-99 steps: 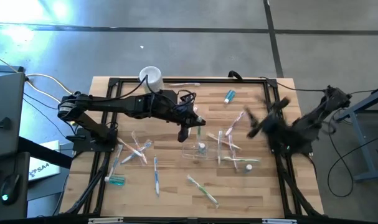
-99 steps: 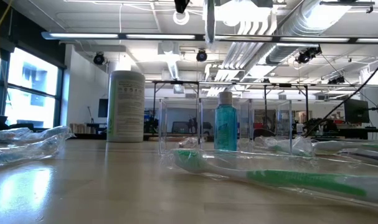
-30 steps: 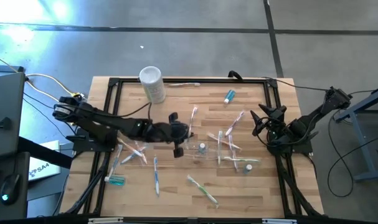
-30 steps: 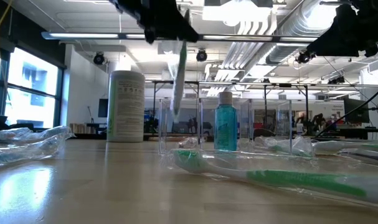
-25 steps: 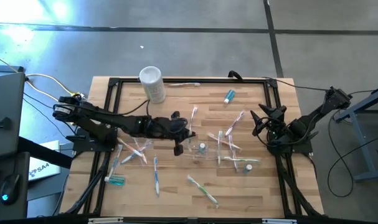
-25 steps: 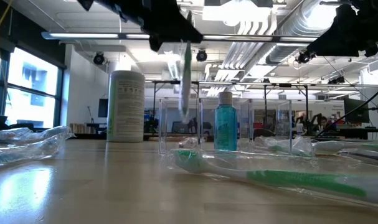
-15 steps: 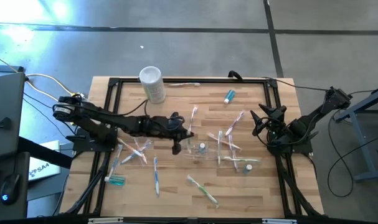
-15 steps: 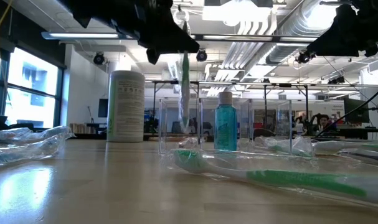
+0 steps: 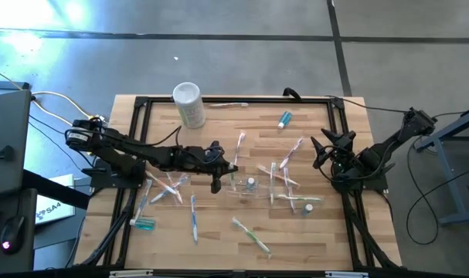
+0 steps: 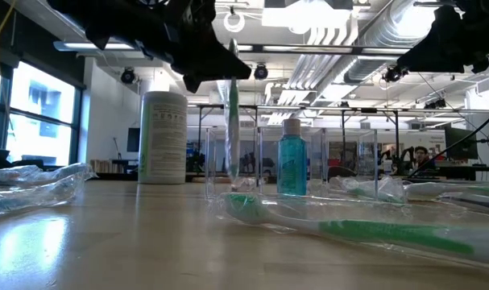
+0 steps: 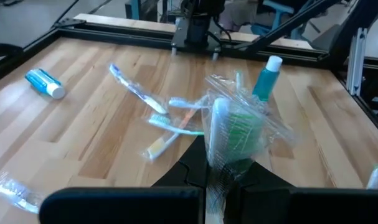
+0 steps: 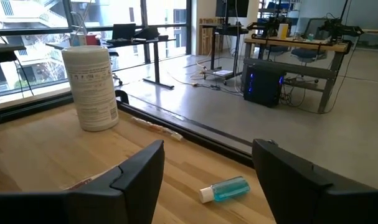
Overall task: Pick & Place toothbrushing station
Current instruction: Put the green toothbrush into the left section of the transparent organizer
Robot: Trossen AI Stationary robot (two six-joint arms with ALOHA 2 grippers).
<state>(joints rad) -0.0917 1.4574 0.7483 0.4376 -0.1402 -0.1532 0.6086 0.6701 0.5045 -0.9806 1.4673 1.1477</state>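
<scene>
My left gripper [image 9: 216,182] is at the table's middle, shut on a green-bristled toothbrush in a clear wrapper [image 11: 231,129]. In the low view the toothbrush [image 10: 231,129] hangs upright at the left part of the clear cup [image 10: 234,165], whether inside it I cannot tell. The cup [image 9: 242,188] holds a small teal bottle [image 9: 251,183]. My right gripper [image 9: 327,150] waits open and empty near the right edge, its fingers spread in the right wrist view [image 12: 207,180]. My left gripper pinches the wrapped toothbrush by its handle [image 11: 215,177] between its two fingers, which come from above. The handle end [image 11: 238,127] hangs below the fingers, upright and clear of the table. The wrapper [image 11: 269,124] stands loosely out around the head.
Several wrapped toothbrushes lie scattered on the wood, such as a blue one [image 9: 194,218] and a green one [image 9: 252,234]. Teal tubes lie at the back [image 9: 284,119] and front left [image 9: 144,224]. A tall white cylinder [image 9: 188,103] stands at the back left.
My left gripper has gone down over the clear cup with the toothbrush. The toothbrush has swung from tilted to upright, and its lower end has sunk to the height of the cup's walls in the low view.
</scene>
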